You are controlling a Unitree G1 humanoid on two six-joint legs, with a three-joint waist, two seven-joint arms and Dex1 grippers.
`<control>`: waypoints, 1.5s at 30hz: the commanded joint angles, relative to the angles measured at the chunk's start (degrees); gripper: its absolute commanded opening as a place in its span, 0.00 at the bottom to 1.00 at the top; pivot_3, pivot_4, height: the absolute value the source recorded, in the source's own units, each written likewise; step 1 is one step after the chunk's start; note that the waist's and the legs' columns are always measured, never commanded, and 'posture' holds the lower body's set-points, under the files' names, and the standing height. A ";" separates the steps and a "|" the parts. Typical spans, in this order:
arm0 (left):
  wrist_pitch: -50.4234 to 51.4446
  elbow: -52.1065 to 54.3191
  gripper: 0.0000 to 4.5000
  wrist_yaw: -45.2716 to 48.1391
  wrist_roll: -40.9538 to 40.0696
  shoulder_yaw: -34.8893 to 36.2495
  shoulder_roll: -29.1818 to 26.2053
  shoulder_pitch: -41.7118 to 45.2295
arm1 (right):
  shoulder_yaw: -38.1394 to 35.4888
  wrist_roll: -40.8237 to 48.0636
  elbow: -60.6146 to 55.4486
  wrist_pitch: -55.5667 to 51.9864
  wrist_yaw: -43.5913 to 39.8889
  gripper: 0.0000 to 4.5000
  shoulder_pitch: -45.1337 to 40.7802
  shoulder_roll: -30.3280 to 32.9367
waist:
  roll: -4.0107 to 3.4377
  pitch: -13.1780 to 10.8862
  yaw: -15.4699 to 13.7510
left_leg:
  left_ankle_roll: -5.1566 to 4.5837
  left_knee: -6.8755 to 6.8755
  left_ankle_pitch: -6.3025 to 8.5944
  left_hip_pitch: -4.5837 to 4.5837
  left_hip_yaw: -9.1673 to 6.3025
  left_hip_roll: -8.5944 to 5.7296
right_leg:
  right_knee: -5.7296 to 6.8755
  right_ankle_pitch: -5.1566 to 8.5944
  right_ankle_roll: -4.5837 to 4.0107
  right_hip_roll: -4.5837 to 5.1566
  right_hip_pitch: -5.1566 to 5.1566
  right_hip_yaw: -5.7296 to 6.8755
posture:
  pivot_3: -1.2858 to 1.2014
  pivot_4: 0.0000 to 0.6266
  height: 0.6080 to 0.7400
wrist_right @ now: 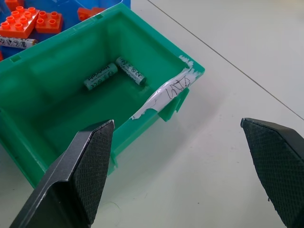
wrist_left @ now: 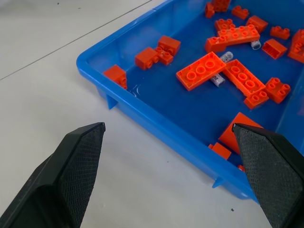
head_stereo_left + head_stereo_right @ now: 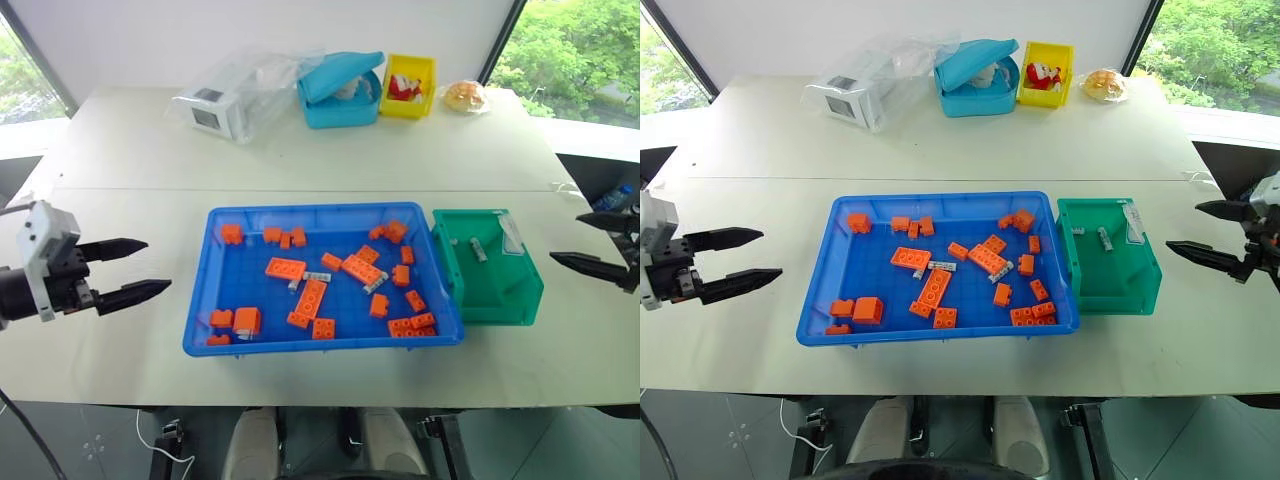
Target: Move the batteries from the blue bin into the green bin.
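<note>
Along the green bin (image 1: 42,156) rim, scribbled tape (image 1: 166,92) is unreadable; both pincers spread, empty.

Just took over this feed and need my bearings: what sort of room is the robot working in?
Probably an office or lab room set up for sorting trials: plain white tables pushed together, large windows looking onto trees, and the blue bin of orange bricks beside the green bin.

Left gripper (image 2: 171,137) open above white table (image 2: 52,52), beside corner of blue bin (image 2: 142,107); orange bricks (image 2: 202,71) scattered inside, with what look like batteries (image 2: 219,80) tucked beneath them
</note>
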State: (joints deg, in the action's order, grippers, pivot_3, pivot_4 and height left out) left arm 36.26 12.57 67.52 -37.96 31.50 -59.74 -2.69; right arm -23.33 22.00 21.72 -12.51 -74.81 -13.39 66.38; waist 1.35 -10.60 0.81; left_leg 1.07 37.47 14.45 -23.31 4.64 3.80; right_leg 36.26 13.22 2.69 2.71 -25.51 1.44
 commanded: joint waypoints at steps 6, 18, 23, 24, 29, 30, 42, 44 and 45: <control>2.83 4.06 1.00 -0.57 -3.03 1.46 -1.05 1.87 | 0.12 -0.76 1.37 2.17 0.22 0.98 -2.78 0.91 | -0.02 -0.01 0.00 | 0.00 -0.01 0.00 0.00 0.03 0.00 | 0.00 0.00 0.00 0.00 0.00 -0.01 | 0.52 0.24 0.97; 3.77 4.80 1.00 -0.51 -5.24 -1.40 -0.92 8.41 | 3.57 -1.56 3.96 1.84 0.26 0.98 -9.35 1.24 | -0.06 -0.02 0.21 | 0.00 0.00 -0.01 0.03 0.05 -0.02 | 0.00 -0.03 0.01 -0.04 0.05 -0.03 | 0.52 0.24 0.97; 5.29 6.67 1.00 -0.88 -7.84 -1.40 0.05 8.36 | 6.62 -0.28 -1.38 -2.03 1.25 0.98 -16.12 -0.21 | -0.20 -0.09 0.29 | 0.00 -0.01 -0.01 0.05 0.05 -0.01 | 0.04 -0.04 0.01 -0.08 0.02 -0.06 | 0.52 0.24 0.97; 5.46 7.20 1.00 -0.63 -8.25 -1.58 -0.09 8.17 | 7.64 -0.18 -3.05 -3.26 1.55 0.98 -17.32 -0.64 | -0.20 -0.09 0.27 | 0.00 -0.02 -0.01 0.05 0.03 0.00 | 0.06 -0.04 0.02 -0.10 0.02 -0.05 | 0.52 0.24 0.97; 6.10 8.78 1.00 3.60 -9.88 -2.94 -2.13 7.40 | 16.63 2.91 -18.14 -13.77 1.60 0.98 -24.75 -5.60 | -0.22 -0.10 0.32 | 0.01 -0.02 -0.02 0.07 0.02 0.01 | 0.08 -0.05 0.01 -0.11 0.01 -0.06 | 0.52 0.24 0.97; 5.96 8.72 1.00 4.54 -9.89 -3.32 -2.63 7.39 | 18.73 3.30 -20.66 -16.24 1.99 0.98 -26.40 -7.05 | -0.22 -0.10 0.33 | 0.01 -0.02 -0.02 0.07 0.00 0.02 | 0.09 -0.05 0.01 -0.11 0.01 -0.05 | 0.52 0.24 0.97; -2.71 7.58 1.00 12.75 -3.70 -12.68 -5.36 9.95 | 46.86 -6.52 -25.47 -32.95 14.98 0.98 -41.37 -35.93 | -0.21 -0.09 -0.35 | 0.03 0.03 -0.04 -0.17 -0.01 0.00 | 0.23 -0.15 0.13 -0.09 -0.19 0.00 | 0.52 0.24 0.97; -3.00 7.42 1.00 12.58 -3.47 -13.56 -5.10 10.87 | 49.49 -8.24 -24.02 -33.63 16.58 0.98 -41.72 -39.06 | -0.16 -0.07 -0.17 | 0.03 0.04 -0.04 -0.18 0.00 -0.01 | 0.23 -0.16 0.14 -0.08 -0.19 0.01 | 0.52 0.24 0.97; -2.99 7.41 1.00 12.30 -3.48 -13.84 -4.90 11.31 | 50.61 -9.28 -22.78 -33.63 17.46 0.98 -41.75 -40.50 | -0.16 -0.07 -0.14 | 0.03 0.07 -0.04 -0.21 0.00 -0.01 | 0.24 -0.16 0.14 -0.08 -0.22 0.00 | 0.52 0.24 0.97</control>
State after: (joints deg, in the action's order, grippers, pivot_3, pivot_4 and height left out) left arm 34.25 19.66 79.80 -41.60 17.44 -64.44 7.76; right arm 26.72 14.30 -1.56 -45.97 -58.78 -53.54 26.66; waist 1.19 -10.67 0.67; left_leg 1.10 37.57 14.41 -23.53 4.65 3.79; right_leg 36.53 13.06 2.83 2.64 -25.74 1.44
